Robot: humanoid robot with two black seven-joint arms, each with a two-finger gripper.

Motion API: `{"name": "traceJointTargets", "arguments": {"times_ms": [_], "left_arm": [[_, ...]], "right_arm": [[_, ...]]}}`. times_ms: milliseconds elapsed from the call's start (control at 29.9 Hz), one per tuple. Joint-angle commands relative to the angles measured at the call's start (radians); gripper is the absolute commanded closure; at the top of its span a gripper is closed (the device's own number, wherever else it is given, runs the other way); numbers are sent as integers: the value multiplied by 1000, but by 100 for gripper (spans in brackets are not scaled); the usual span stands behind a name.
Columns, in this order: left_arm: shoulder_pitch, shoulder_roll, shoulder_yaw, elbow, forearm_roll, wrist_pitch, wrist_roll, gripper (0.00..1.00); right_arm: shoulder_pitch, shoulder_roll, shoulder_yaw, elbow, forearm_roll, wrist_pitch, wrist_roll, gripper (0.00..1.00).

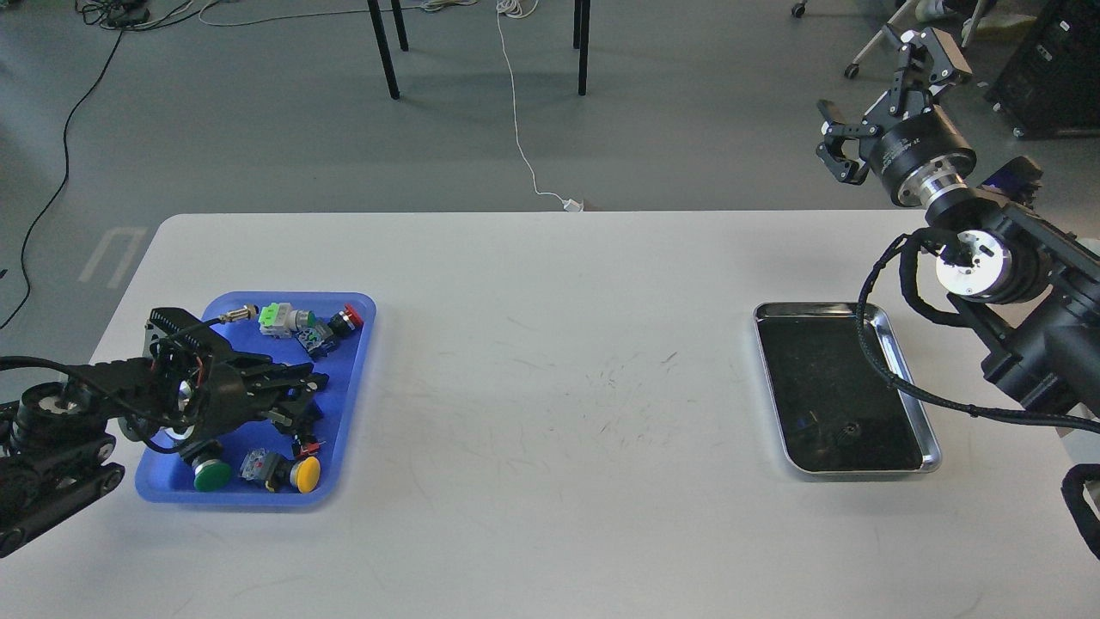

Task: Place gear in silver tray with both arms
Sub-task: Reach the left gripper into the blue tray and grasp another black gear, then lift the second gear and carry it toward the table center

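L gripper [296, 389] sits low in the blue tray [359, 361] by the bench's left edge, grip state unclear; silver tray [909, 365] far across near right edge, the raised, wide-open R gripper [876, 103] beyond it

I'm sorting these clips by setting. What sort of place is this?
Probably a robotics lab or workshop: a bare white table on a grey floor with loose cables, and a blue tray of push buttons.

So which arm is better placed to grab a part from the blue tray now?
Left, probably. The left gripper is already low over the blue tray among the parts. The right gripper is raised with open fingers beyond the silver tray, far across the table.
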Motion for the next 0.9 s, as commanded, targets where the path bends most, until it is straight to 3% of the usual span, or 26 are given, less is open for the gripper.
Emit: {"name": "traceJointTargets", "arguments": {"times_ms": [0,368,602,869], "left_arm": [[-6,5,-5,-3,-4,-3,-3,79],[-76,114,-9,-55,-96,-5,-19,79],[-115,162,-21,-187,-116,-6,-11,79],[-260,96,-15,-305,-142,-75,-14,79]], "right_arm": [[0,0,0,0,0,0,2,0],[2,0,3,0,0,0,2,0],[5,0,5,2,0,0,2,0],[18,-51,2,23,-1,17,0,0]]}}
